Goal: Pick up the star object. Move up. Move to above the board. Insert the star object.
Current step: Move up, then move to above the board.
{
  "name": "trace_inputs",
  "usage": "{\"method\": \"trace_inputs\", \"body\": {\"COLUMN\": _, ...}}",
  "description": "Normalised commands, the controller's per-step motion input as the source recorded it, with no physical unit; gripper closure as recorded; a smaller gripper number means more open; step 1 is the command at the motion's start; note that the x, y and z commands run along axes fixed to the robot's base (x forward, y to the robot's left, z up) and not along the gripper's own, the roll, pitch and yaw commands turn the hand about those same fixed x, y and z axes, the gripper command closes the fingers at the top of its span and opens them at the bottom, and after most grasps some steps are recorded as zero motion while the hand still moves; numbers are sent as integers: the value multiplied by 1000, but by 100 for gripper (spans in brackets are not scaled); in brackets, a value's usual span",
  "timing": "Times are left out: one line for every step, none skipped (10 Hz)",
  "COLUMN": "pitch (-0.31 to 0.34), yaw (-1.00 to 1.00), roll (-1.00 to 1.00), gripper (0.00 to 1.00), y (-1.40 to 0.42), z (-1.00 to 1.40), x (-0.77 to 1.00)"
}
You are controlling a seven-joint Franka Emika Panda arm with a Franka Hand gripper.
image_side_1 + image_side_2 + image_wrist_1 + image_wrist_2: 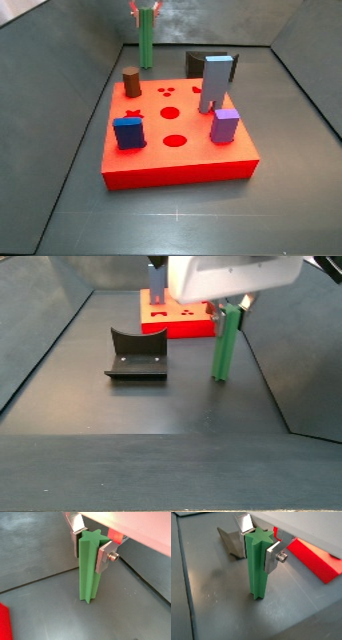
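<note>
Both wrist views: the claw grips the green star rod near its top, one silver finger plate pressed against each side. The rod stands upright, its lower end on or just above the dark floor; contact cannot be confirmed.

A side view: the rod rises behind the red board, apart from it and near the back wall, with the claw at its top. The board carries a short brown cylinder, a tall light-blue block, a blue block and a purple block; several holes in its top face are open.

A side view: the rod stands beside the black fixture, well apart from it, with the board farther behind.
</note>
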Motion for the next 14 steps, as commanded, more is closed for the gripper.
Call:
{"method": "trace_inputs", "body": {"pitch": 0, "yaw": 0, "roll": 0, "gripper": 100, "y": 0, "z": 833, "x": 0}}
{"method": "trace_inputs", "body": {"pitch": 9, "yaw": 1, "roll": -2, "gripper": 100, "y": -66, "z": 844, "x": 40}}
{"method": "trace_inputs", "body": {"pitch": 44, "yaw": 2, "roll": 1, "gripper": 100, "y": -61, "z": 739, "x": 16}}
{"method": "trace_inputs", "body": {"pitch": 61, "yaw": 6, "roll": 19, "gripper": 100, "y": -32, "z": 541, "x": 16}}
{"method": "trace_inputs", "body": {"pitch": 77, "yaw": 6, "roll": 33, "gripper": 100, "y": -16, "z": 376, "x": 18}}
{"method": "trace_inputs", "body": {"pitch": 93, "yaw": 6, "roll": 46, "gripper": 100, "y": -5, "z": 206, "x": 19}}
{"method": "trace_inputs", "body": {"pitch": 54, "yaw": -85, "roll": -137, "gripper": 100, "y": 100, "z": 1000, "x": 67}}
{"method": "trace_inputs", "body": {"pitch": 65, "yaw": -85, "roll": -139, "gripper": 100, "y": 101, "z": 1000, "x": 60}}
{"method": "trace_inputs", "body": {"pitch": 68, "yaw": -78, "roll": -134, "gripper": 100, "y": 93, "z": 1000, "x": 43}}
{"method": "trace_inputs", "body": {"pitch": 53, "yaw": -63, "roll": -117, "gripper": 100, "y": 85, "z": 1000, "x": 35}}
{"method": "trace_inputs", "body": {"pitch": 53, "yaw": -52, "roll": -104, "gripper": 100, "y": 80, "z": 1000, "x": 31}}
{"method": "trace_inputs", "body": {"pitch": 59, "yaw": -45, "roll": -91, "gripper": 100, "y": 78, "z": 1000, "x": 32}}
{"method": "trace_inputs", "body": {"pitch": 66, "yaw": -42, "roll": -78, "gripper": 100, "y": 65, "z": 831, "x": 28}}
{"method": "trace_inputs", "body": {"pitch": 75, "yaw": -41, "roll": -63, "gripper": 100, "y": 49, "z": 601, "x": 19}}
